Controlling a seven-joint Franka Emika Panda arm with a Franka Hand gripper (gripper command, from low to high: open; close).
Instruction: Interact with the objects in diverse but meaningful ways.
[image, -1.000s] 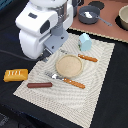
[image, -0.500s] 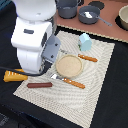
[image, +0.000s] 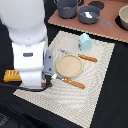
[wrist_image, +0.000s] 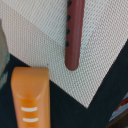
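The arm's bulky white body fills the exterior view's left, bent low over the near corner of the woven placemat (image: 95, 75), and it hides the pincer partly; its fingers stand apart. The wrist view looks straight down at what lies beneath the pincer: the thin reddish-brown sausage (wrist_image: 74, 35), lying on the mat close to its corner, and just beside it, off the mat on the dark worktop (wrist_image: 65, 112), the yellow-orange bread loaf (wrist_image: 31, 97) with its pale score marks. The two are near each other but apart, a strip of mat and worktop between them. In the exterior view most of the loaf and the sausage's end show past the arm. This low stance directly above the pair reads as a lining-up over one of them, most likely the sausage, whose slim shaft suits a grasp across its width; that is a judgement only. Farther from the pincer, toward the middle of the mat, sits a round tan plate (image: 68, 64), laid like a dinner setting with an orange-handled fork (image: 70, 82) on its nearer side and an orange-handled knife (image: 84, 57) on its far side. Beyond the plate stands the pale blue house-shaped carton (image: 85, 41), upright on the mat. Well away at the back, a brown board carries grey pots (image: 90, 15), one holding something white, too blurred to name.
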